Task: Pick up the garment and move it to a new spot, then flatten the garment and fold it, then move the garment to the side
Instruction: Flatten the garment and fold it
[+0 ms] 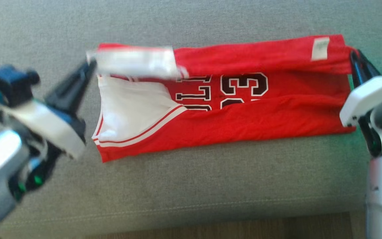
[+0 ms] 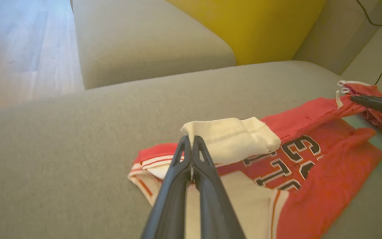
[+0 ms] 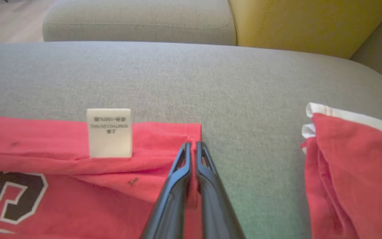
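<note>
Red sleeveless basketball jersey, white side panel, black white-outlined lettering, white care label at one end. Lies lengthwise across middle of grey sofa seat cushion, mostly flat, far long edge folded over onto itself, white strip doubled over at the opposite end.

You had a grey couch under everything, a yellow cushion at its back, and pale wood floor catching light beside it.
</note>
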### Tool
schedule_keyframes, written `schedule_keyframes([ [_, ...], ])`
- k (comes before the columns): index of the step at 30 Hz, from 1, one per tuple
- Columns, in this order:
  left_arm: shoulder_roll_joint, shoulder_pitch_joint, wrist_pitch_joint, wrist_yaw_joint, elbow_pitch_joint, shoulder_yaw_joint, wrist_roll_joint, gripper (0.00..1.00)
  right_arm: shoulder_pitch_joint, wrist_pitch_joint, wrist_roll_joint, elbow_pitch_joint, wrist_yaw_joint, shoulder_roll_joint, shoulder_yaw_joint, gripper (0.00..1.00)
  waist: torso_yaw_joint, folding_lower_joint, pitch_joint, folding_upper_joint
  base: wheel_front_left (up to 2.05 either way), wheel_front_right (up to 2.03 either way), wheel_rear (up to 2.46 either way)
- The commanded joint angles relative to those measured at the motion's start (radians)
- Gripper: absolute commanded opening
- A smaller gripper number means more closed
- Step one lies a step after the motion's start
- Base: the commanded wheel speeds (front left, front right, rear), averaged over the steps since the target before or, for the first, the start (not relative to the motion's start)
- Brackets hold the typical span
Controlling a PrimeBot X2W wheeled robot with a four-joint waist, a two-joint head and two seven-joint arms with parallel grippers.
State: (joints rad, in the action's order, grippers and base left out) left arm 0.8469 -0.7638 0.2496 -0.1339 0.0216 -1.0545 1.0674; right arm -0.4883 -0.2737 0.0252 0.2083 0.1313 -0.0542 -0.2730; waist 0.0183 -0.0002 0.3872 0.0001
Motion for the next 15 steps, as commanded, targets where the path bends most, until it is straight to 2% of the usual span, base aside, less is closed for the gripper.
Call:
schedule_keyframes([
  [1, 0.056, -0.016, 0.012, -0.009, 0.028, 0.051, 0.002, 0.0, 0.002, -0.003, -0.005, -0.046, -0.001, 0.004, 0.018, 0.0, 0.001, 0.0002, 0.003, -0.0001, 0.0, 0.0, 0.0],
  [3, 0.071, 0.051, 0.012, -0.047, 0.098, 0.063, -0.002, 0.0, 0.05, -0.019, -0.003, -0.092, -0.001, 0.004, 0.001, 0.0, 0.005, 0.0002, 0.011, -0.0001, 0.0, 0.0, 0.0],
  [7, 0.071, 0.129, 0.012, -0.078, 0.152, 0.089, -0.006, 0.0, 0.098, -0.039, -0.006, -0.134, -0.001, 0.004, -0.022, 0.0, 0.008, 0.0002, 0.018, -0.0001, 0.0, 0.0, 0.0],
  [15, 0.024, 0.226, 0.012, -0.068, 0.133, 0.107, -0.017, 0.0, 0.145, -0.07, -0.026, -0.132, -0.001, 0.004, -0.023, 0.0, 0.007, 0.0002, 0.022, -0.0001, 0.0, 0.0, 0.0],
])
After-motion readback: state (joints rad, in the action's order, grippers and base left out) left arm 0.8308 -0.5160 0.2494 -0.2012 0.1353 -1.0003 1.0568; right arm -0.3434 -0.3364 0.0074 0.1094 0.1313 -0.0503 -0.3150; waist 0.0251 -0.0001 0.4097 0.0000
